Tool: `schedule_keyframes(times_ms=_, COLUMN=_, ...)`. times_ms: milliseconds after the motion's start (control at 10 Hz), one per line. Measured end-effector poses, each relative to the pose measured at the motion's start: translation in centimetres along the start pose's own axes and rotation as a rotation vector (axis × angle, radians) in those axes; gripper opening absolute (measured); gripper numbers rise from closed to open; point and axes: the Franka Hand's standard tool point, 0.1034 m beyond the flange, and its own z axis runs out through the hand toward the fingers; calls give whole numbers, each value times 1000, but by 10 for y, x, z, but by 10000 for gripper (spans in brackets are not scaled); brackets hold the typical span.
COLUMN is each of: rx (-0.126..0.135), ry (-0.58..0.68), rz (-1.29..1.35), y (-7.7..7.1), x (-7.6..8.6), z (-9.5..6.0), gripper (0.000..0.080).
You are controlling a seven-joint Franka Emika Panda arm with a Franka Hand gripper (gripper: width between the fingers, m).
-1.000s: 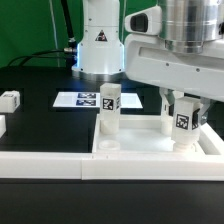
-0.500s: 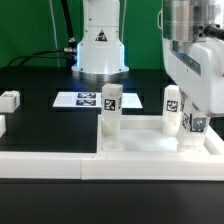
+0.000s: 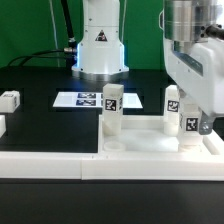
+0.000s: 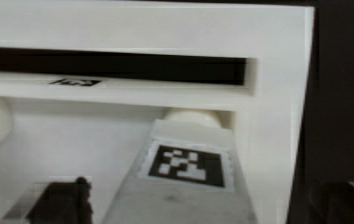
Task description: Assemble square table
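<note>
End effector [image 4: 211, 195] fingertips [image 4: 64, 196] cropped at frame edge, flanking leg [image 4: 192, 160], not touching.

One square table slab [image 3: 140, 144], four tagged legs [image 3: 110, 110] — three standing, one lying — one marker board [image 3: 85, 100], one barrier wall [image 3: 40, 165].

The arm's black two-finger gripper [image 4: 209, 198] has let go of the stubby white tagged leg [image 3: 186, 122] at 3 o'clock on the white square slab [image 3: 140, 148], and its jaws are now spread clear. The wrist swung toward 3 o'clock, leaving a second white leg [image 3: 172, 102] at 1 o'clock in fuller view.
</note>
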Motion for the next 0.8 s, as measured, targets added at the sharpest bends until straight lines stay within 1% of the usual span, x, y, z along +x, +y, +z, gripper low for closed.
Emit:
schedule_keyframes(times_ms=100, rx=5, ry=2, rz=-114, y=2, x=-4, z=-2, gripper=642)
schedule_keyframes(times_ms=200, rx=4, ry=2, rz=-140, y=2, x=-3, z=-2, gripper=647)
schedule_keyframes(times_ms=500, rx=2, ry=3, rz=-351, y=2, x=-1, z=-1, gripper=649)
schedule_keyframes(times_ms=600, rx=4, ry=20, rz=-494, y=1, x=-1, z=-1, gripper=649)
schedule_keyframes(times_ms=800, rx=27, ry=71, rz=-815, y=-4, x=-2, z=0, gripper=649)
